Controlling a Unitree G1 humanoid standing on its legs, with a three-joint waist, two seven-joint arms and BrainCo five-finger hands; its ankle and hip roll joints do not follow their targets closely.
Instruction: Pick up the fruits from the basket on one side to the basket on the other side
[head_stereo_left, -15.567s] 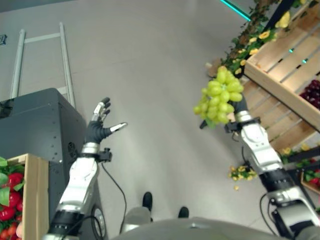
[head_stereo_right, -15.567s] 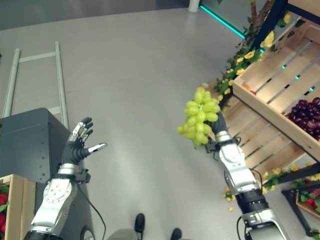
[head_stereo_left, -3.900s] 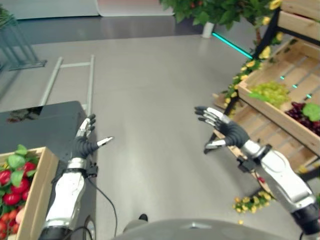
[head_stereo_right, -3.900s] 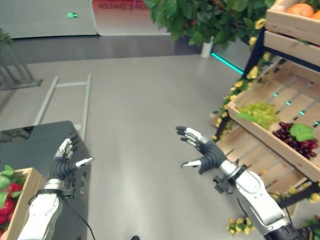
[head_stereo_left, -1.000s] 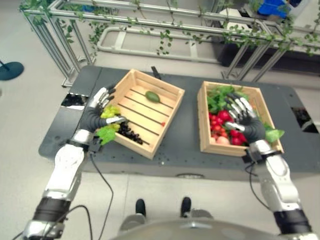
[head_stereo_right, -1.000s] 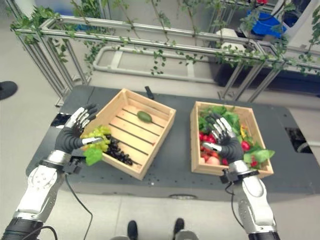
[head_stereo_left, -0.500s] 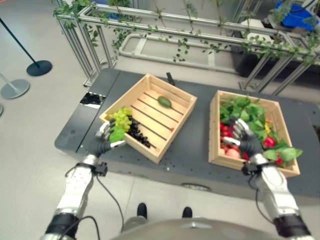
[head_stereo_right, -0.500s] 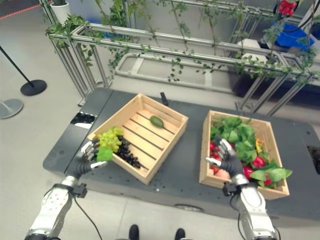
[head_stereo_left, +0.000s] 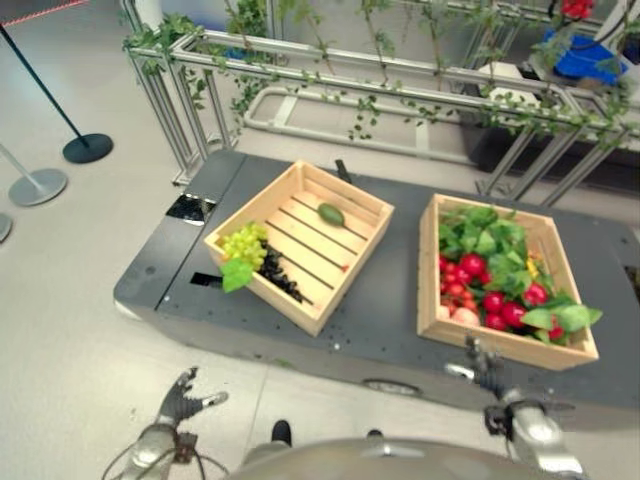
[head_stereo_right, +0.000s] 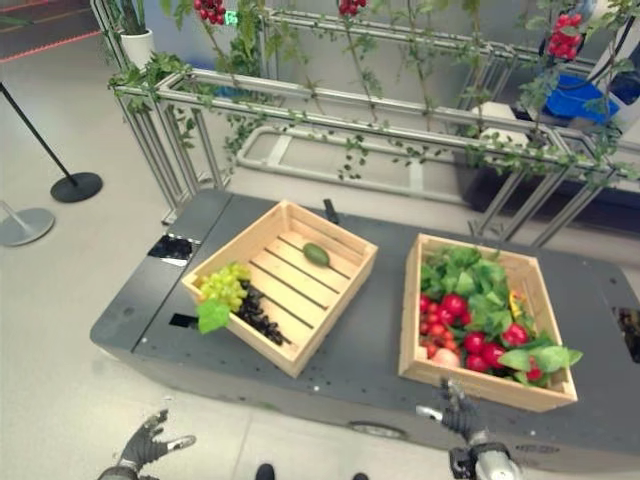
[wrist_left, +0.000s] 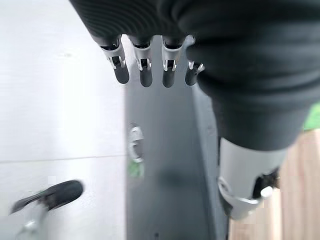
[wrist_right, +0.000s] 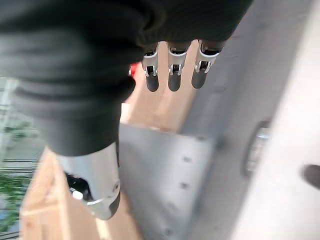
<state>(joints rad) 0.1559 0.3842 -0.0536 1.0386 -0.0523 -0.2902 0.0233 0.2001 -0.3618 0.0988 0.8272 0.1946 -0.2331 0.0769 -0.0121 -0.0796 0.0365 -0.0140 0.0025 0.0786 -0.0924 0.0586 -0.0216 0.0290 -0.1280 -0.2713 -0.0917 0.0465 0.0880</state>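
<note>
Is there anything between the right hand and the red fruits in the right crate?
Yes. The right hand hangs open, above the table near its front edge. The near wall of the right crate stands between it and the red fruits, so the hand must pass over that wall. Nothing else blocks it.

The place looked like a staged demonstration or exhibition hall set up as a mock fruit stall, though the views left that uncertain. A long dark grey metal table (head_stereo_right: 370, 345) stood on a pale grey polished floor (head_stereo_right: 60, 330), carrying two light wooden slatted crates (head_stereo_right: 283, 283) of fruit and greens. Behind it ran a silver aluminium-profile frame (head_stereo_right: 330, 105) draped with green vines and hung with red berry clusters (head_stereo_right: 210, 10). To the left stood black round-based barrier posts (head_stereo_right: 75, 185) with a red line on the floor beyond.
</note>
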